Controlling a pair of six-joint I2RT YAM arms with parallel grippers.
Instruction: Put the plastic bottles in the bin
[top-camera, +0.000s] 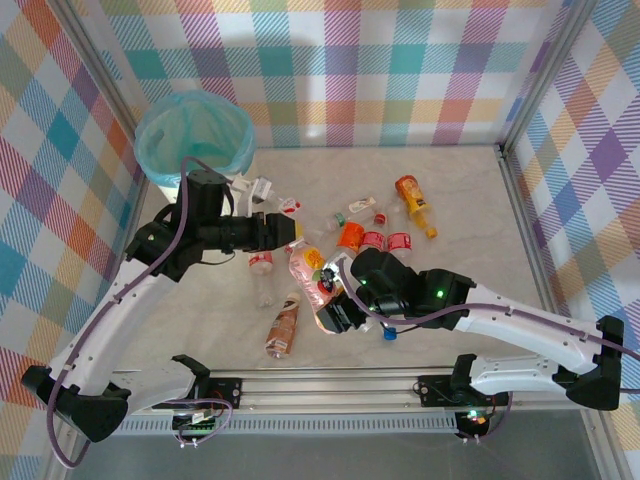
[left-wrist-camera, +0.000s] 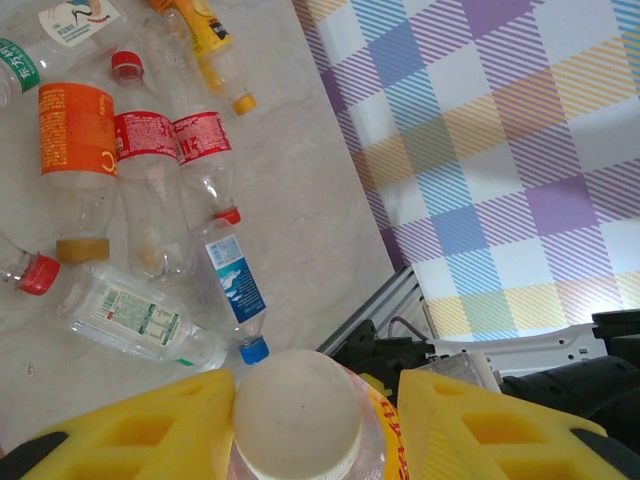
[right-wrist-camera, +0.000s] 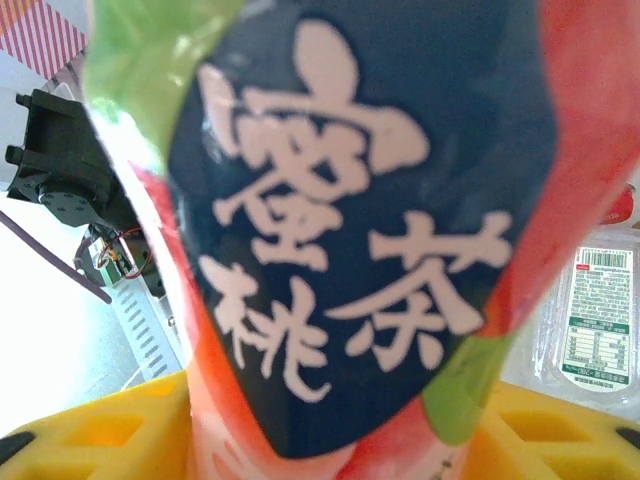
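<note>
A pink plastic bottle with a dark peach-tea label is held at its lower end over the table's middle. My left gripper is part open around its top end. The white cap sits between the yellow fingers, against the left one. My right gripper is shut on the bottle's lower body, with yellow pads on both sides. The bin, white with a teal liner, stands at the far left corner.
Several more bottles lie around: a brown one near the front, an orange one at the back, red-labelled ones, a clear one and a blue-labelled one. Checked walls enclose the table; a metal rail runs along the front.
</note>
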